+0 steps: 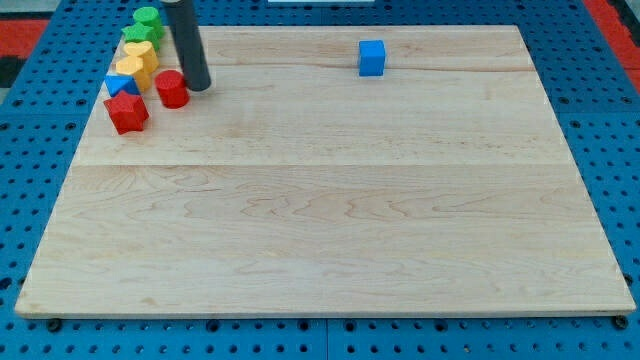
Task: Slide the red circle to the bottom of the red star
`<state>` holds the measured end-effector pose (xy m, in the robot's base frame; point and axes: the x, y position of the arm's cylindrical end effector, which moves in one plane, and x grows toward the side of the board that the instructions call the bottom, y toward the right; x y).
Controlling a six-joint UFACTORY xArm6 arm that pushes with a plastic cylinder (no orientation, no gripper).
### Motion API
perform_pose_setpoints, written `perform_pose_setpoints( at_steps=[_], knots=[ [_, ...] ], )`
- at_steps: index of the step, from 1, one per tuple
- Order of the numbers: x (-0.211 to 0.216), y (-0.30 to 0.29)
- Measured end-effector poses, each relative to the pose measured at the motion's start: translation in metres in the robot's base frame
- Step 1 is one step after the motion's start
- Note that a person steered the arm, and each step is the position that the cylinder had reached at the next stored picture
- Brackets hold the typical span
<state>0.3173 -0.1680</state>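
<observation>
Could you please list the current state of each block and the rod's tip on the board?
my tip: down on the board, touching the red circle's right side
red circle: flat, up-right of the red star
red star: flat, unmoved-looking
blue cube: alone near the view's top
yellow blocks: clustered
green blocks: clustered

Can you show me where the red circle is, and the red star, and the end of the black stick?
red circle (171,88), camera view, on its top face.
red star (126,111), camera view, on its top face.
my tip (197,86), camera view, the rod's very end, just right of the red circle.
</observation>
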Motion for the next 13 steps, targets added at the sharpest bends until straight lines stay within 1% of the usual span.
perform_pose_setpoints(
  at_steps=[1,2,4,7,8,9,12,13],
  knots=[
    [-0.030,-0.003],
    [-0.035,-0.029],
    [-0.002,-0.029],
    [0.057,-0.005],
    [0.065,0.024],
    [0.076,0.029],
    [0.092,-0.017],
    [0.105,-0.021]
  ],
)
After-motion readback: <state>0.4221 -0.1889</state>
